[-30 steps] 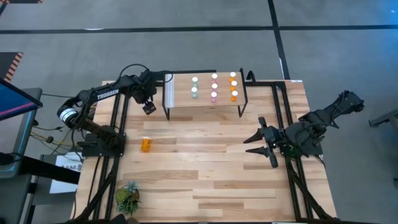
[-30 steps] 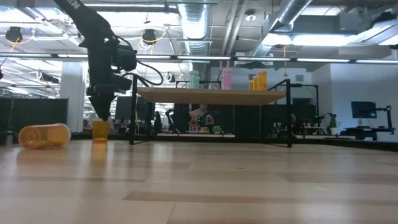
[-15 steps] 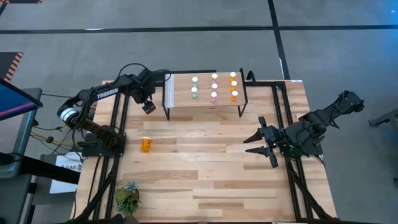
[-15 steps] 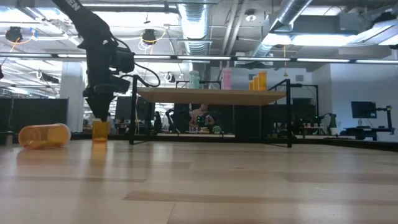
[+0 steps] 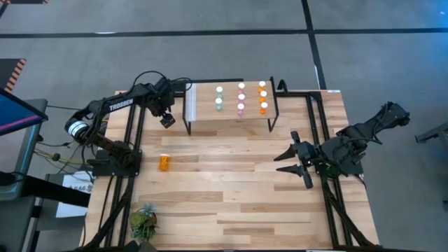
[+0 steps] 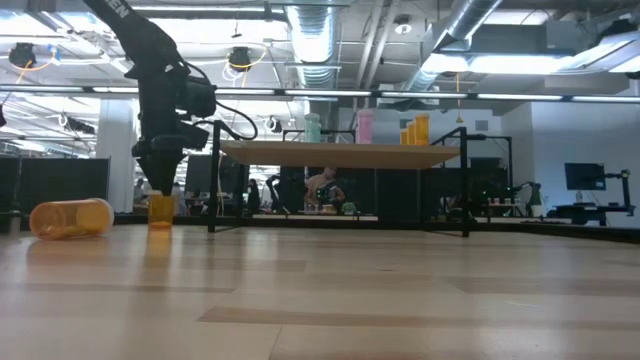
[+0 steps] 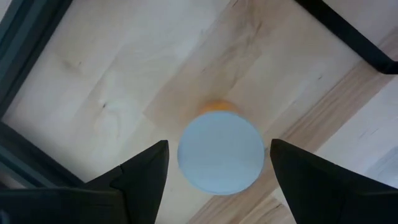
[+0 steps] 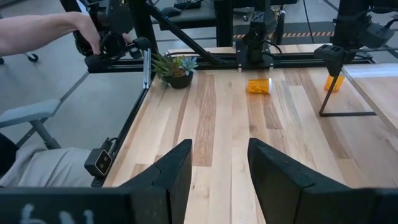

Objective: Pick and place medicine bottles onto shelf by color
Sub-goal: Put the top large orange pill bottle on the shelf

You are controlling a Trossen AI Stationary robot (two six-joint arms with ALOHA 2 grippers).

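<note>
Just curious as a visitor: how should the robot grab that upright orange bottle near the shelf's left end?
Grip the upright orange bottle across its round sides just under the white cap, coming straight down from above. The left end effector hangs right over it, fingers open on either side.

left gripper (image 7: 217, 168) straddles upright orange bottle (image 7: 219, 152), fingers apart, bare wood either side | shelf (image 5: 231, 112) leg just beside, hems that side | shelf top crowded at right end, bare near panel | table (image 5: 238, 189) middle open | fallen orange bottle (image 5: 164, 162), plant (image 5: 143, 222) along left edge
</note>
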